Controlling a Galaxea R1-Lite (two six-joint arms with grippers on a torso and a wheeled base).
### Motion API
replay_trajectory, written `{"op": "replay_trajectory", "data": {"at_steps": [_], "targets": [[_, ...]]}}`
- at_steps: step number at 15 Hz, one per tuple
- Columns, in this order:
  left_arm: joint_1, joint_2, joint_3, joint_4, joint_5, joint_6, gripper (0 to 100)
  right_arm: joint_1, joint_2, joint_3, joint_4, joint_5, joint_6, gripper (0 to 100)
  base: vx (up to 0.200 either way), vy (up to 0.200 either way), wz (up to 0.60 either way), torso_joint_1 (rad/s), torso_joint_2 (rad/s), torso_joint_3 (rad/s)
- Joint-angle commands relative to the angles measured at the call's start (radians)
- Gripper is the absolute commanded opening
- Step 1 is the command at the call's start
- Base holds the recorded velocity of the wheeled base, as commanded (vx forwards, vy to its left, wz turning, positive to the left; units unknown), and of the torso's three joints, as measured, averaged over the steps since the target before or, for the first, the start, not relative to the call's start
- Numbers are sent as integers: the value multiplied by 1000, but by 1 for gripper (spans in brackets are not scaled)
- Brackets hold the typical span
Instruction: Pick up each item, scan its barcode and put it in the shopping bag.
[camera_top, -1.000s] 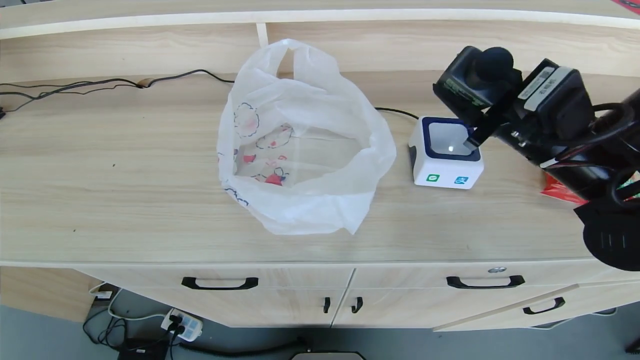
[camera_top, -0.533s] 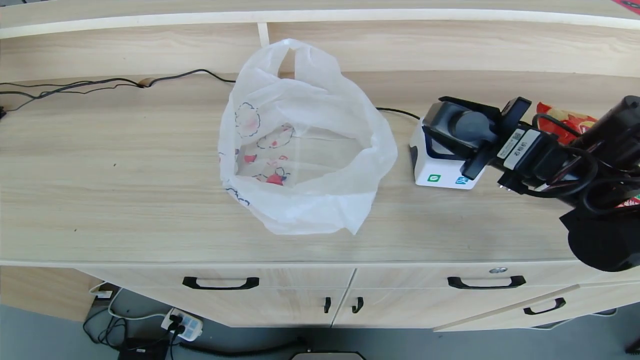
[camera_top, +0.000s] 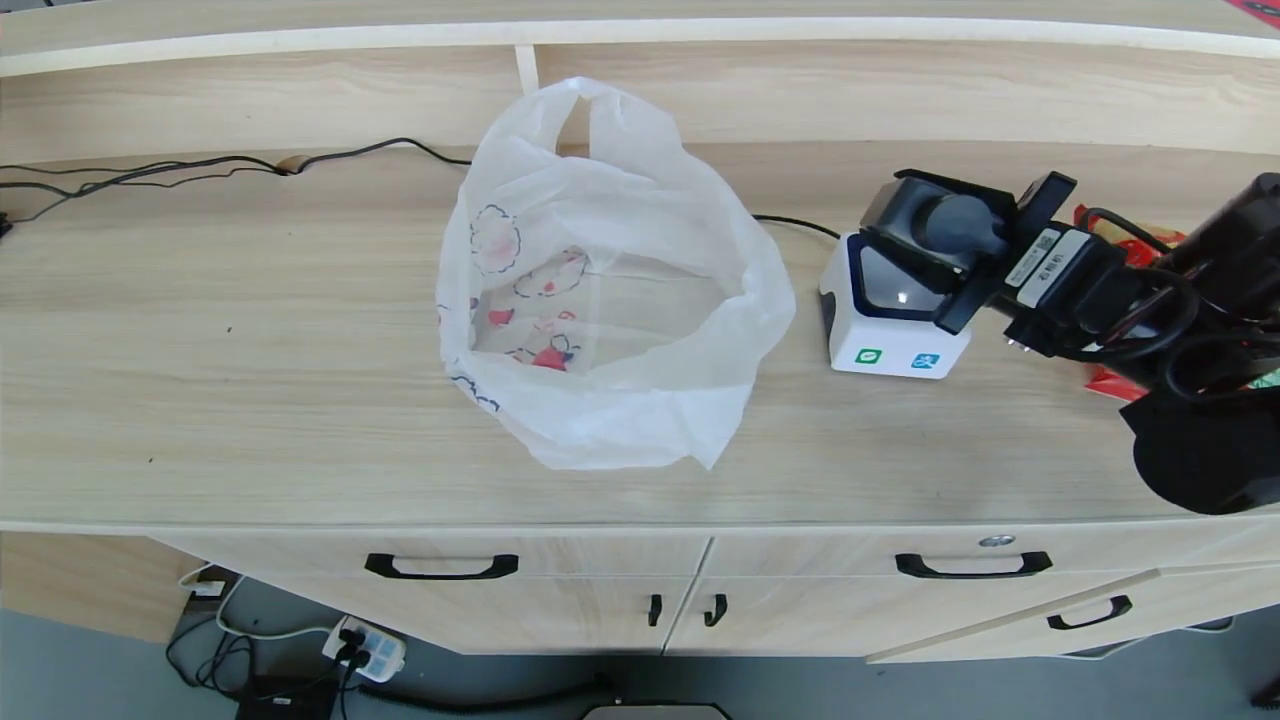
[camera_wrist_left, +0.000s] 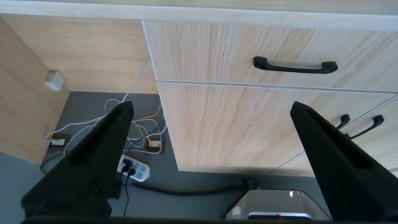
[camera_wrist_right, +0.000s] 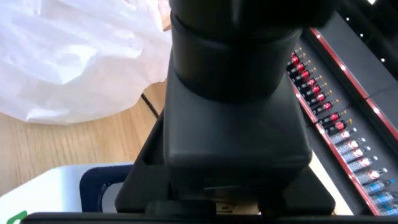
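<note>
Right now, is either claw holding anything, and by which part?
The right claw holds a dark container across its body, over the scanner. The left claw is open and empty.

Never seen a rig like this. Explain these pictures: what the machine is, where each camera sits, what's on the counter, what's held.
It is a two-armed robot. The wide picture is from its head, looking down on a wooden counter. On it stand an open white shopping bag and a small white barcode scanner; a red snack packet peeks out beside the right arm. The right gripper holds a dark bottle over the scanner. The other two pictures come from wrist cameras: the right one looks along that bottle; the left one shows the open left gripper facing the drawers below.
</note>
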Motion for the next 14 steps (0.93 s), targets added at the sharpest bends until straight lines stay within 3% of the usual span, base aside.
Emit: {"op": "replay_trajectory", "data": {"at_steps": [1,3,7,8,10,11,14], "targets": [[0,2,0,1,0,-3,100,67,-3,-19,0,-51,16,0,0,0,0,0,0,0],[0,2,0,2,0,-6,100,108,-44,-11,0,-104,72,0,0,0,0,0,0,0],[0,2,0,2,0,-6,100,318,-217,175,-9,-633,309,0,0,0,0,0,0,0],[0,2,0,2,0,-12,100,532,-293,279,-14,-931,400,0,0,0,0,0,0,0],[0,2,0,2,0,-12,100,817,-314,333,-11,-1273,431,0,0,0,0,0,0,0],[0,2,0,2,0,-15,100,871,-305,339,-9,-1331,452,0,0,0,0,0,0,0],[0,2,0,4,0,-15,100,871,-305,319,-13,-1353,489,0,0,0,0,0,0,0]]}}
